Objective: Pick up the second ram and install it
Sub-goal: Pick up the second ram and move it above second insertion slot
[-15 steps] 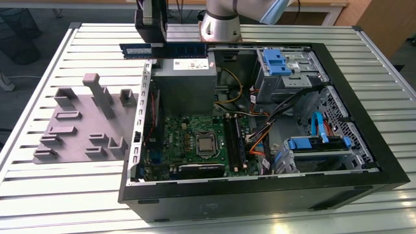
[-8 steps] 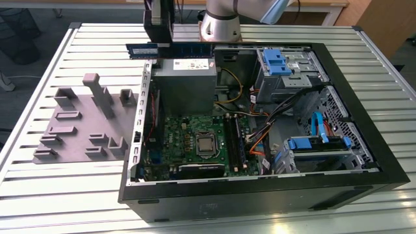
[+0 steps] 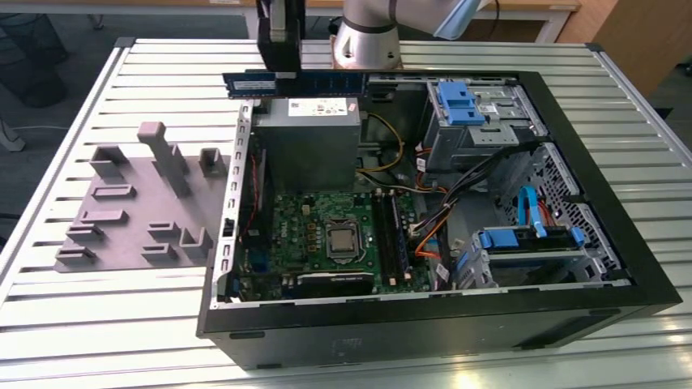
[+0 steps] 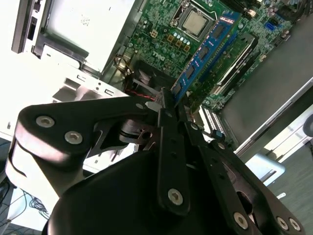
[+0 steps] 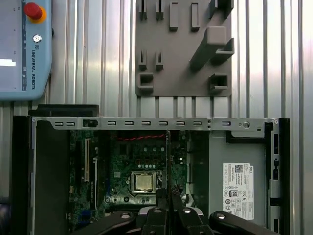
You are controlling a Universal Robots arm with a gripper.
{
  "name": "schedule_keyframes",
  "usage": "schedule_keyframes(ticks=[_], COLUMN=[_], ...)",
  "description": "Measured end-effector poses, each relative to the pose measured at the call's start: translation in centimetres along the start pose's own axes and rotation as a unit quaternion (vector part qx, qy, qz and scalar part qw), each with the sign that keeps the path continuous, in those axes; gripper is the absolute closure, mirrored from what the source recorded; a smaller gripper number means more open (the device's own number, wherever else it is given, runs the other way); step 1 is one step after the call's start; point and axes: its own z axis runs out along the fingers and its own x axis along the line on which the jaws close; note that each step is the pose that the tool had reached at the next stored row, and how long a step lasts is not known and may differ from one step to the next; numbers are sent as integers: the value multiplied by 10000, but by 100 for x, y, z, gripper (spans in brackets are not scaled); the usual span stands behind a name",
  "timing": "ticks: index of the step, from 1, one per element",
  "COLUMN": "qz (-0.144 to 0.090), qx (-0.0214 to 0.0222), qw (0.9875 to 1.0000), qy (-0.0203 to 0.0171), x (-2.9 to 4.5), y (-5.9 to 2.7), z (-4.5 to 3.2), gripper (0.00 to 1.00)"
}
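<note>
Step in hand: carrying, not seating. The gripper (image 3: 284, 73) is holding the second ram (image 3: 324, 81) flat & level in the air over the far rim of the computer case (image 3: 433, 324), just above the power supply box (image 3: 308, 138). In the second wrist view the jaws are pinching shut near the middle of the stick (image 4: 205, 49), w/ one end jutting out past the gripper (image 4: 169, 98) towards the main board (image 4: 161, 29). The stick isn't touching any slot yet, so install isn't done.

My read on what seating is calling for: the stick's long edge lining up square w/ a free memory slot (image 3: 391, 235) beside the processor (image 3: 343, 239), then going straight down. A tilt would prob. jam it.

Counts:
- 1 arm, 1 gripper, 1 ram stick in the grip.
- 1 case lying open on the slatted table (image 3: 141, 324).
- 1 processor, 1 power supply box.
- 1 grey holder plate (image 3: 119, 219) beside the case, no stick showing on it.
- 2 blue drive latches (image 3: 459, 101) (image 3: 508, 239).
- Memory slots: a close-packed group. I can't count them, nor say if one is already filled.
</note>
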Motion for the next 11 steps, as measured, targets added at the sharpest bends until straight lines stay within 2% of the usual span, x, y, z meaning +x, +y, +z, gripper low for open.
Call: schedule_keyframes(ticks=[6,11], qz=[0,1], qx=[0,0], qw=[10000,10000], qy=[0,0], x=[-1,-3], y=[-99,-224], z=[0,0], gripper=[86,86])
